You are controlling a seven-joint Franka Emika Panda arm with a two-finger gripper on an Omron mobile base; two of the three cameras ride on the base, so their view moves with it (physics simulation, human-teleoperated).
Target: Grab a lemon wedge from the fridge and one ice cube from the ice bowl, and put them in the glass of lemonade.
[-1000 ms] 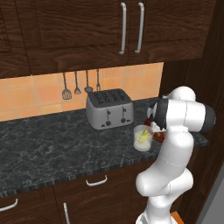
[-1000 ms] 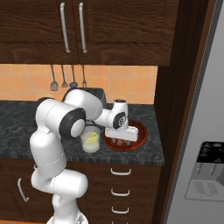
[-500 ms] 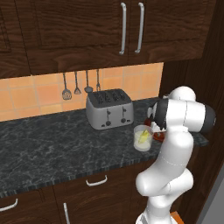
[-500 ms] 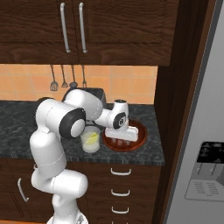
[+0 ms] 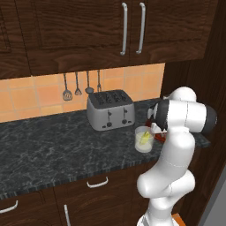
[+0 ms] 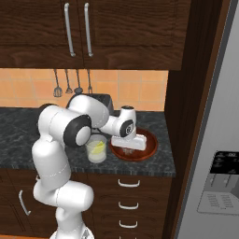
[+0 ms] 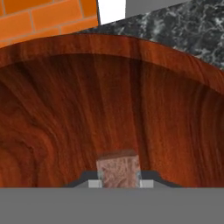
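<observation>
Gripping: ice cube is pinched by gripper in bowl.
Risk: cube could be dropped if lifted fast.

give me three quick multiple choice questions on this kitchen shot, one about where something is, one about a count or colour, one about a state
1. Where does the glass of lemonade stand?
A. on top of the toaster
B. on the counter beside the ice bowl
C. inside the fridge

2. How many utensils hang on the tiled wall?
A. one
B. four
C. seven

3. What is the state of the gripper?
A. shut on the ice cube
B. wide open above the glass
C. shut on the lemon wedge

Answers:
1 B: in the right base view the glass sits on the dark counter just left of the ice bowl.
2 B: four hang in a row above the toaster.
3 A: in the hand view the finger tips flank the ice cube inside the bowl.
</observation>
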